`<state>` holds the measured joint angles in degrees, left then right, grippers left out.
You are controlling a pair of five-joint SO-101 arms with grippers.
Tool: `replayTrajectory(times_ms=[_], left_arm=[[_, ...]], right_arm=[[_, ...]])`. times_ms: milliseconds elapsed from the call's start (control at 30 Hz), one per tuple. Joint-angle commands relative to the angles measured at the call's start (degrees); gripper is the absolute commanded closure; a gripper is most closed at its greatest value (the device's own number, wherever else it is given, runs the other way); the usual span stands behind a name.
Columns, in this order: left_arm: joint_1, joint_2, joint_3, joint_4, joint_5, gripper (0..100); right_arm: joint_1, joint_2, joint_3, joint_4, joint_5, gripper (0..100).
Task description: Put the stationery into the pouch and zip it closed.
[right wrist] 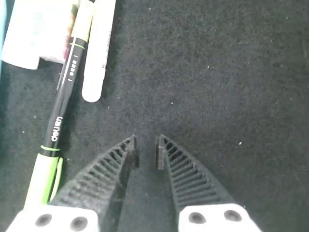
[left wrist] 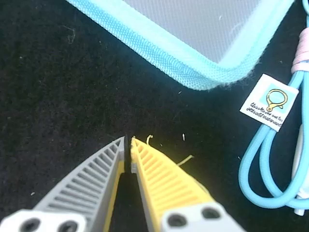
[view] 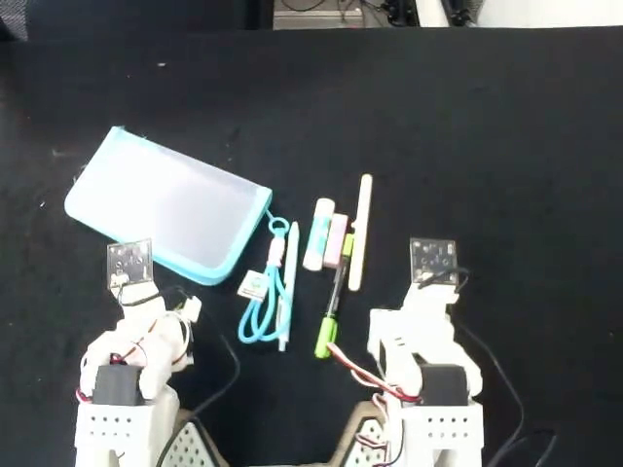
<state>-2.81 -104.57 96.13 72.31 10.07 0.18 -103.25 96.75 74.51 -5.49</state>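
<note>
Currently the pouch point(view: 165, 204) is lying on the tabletop point(view: 467, 117) ahead of the left pincer point(left wrist: 129, 145), whose tips are pressing together, and the stationery point(view: 336, 238), touching in a row, is risking being dragged along in one grab. The right wrist view is showing the right pincer point(right wrist: 147, 151) slightly apart, which the high view is hiding

pouch point(view: 165, 204): frosted plastic panel, woven cloth edging
surface point(view: 467, 117): matt, fuzzy, felt-like cloth
left hand point(left wrist: 128, 143): ribbed matt plastic
</note>
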Motion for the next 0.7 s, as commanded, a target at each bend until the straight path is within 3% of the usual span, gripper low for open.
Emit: replayTrajectory(times_ms=[0, 433, 667], left_arm=[[0.6, 0.4, 1.2, 0.4, 0.4, 97], [0.9, 0.3, 1.2, 0.4, 0.3, 97], [7.4, 0.3, 1.2, 0.4, 0.4, 97]], right_arm=[[1.1, -5.3, -0.2, 0.3, -0.5, 92.3], [1.1, -5.3, -0.2, 0.3, -0.5, 92.3], [1.1, -5.3, -0.2, 0.3, -0.5, 92.3]])
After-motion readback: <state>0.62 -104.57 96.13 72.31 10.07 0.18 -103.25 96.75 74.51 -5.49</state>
